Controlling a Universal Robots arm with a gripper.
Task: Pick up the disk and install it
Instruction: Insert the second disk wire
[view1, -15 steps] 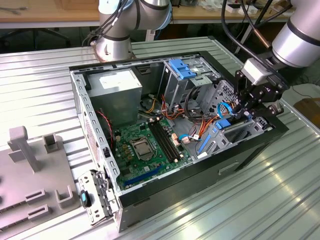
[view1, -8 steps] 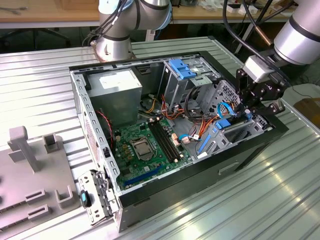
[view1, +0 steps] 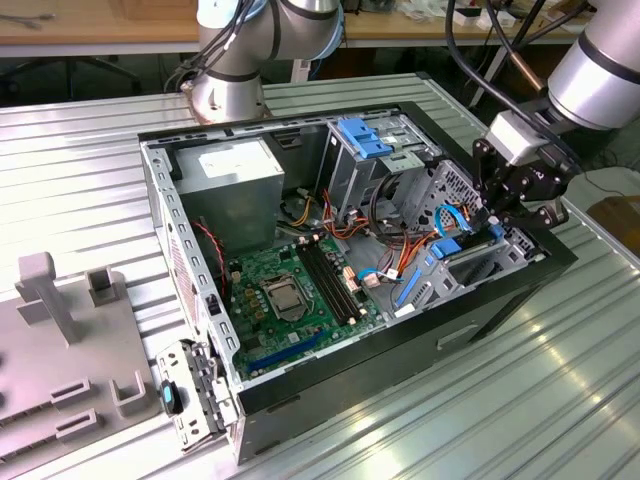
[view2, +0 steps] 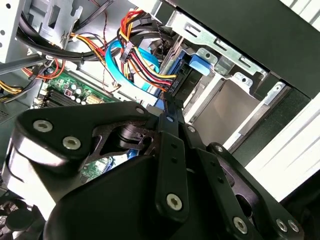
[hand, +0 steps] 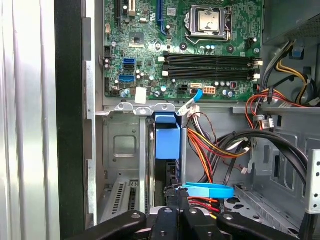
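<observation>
The disk (view1: 468, 262), dark with blue plastic rails, stands on edge in the drive bay at the end of the open computer case (view1: 170, 230) on the exterior view's right. In both wrist views the disk (hand: 167, 172) (view2: 182, 82) shows its dark edge and a blue rail tab between the bay's metal walls. My gripper (view1: 490, 225) hangs over that bay. Its black fingers (view2: 167, 145) are pressed together, and the gripper (view2: 167, 107) (hand: 179, 197) has its tips at the disk's cable end. Nothing shows between the fingers.
Red, yellow and black cables (hand: 215, 145) and a flat blue cable (hand: 210, 190) crowd beside the bay. The motherboard (view1: 285, 295), a grey power-supply box (view1: 235, 175) and a metal cage with a blue tab (view1: 365, 140) fill the case. A grey fixture (view1: 60, 300) and a second arm's base (view1: 235, 70) stand on the ribbed table.
</observation>
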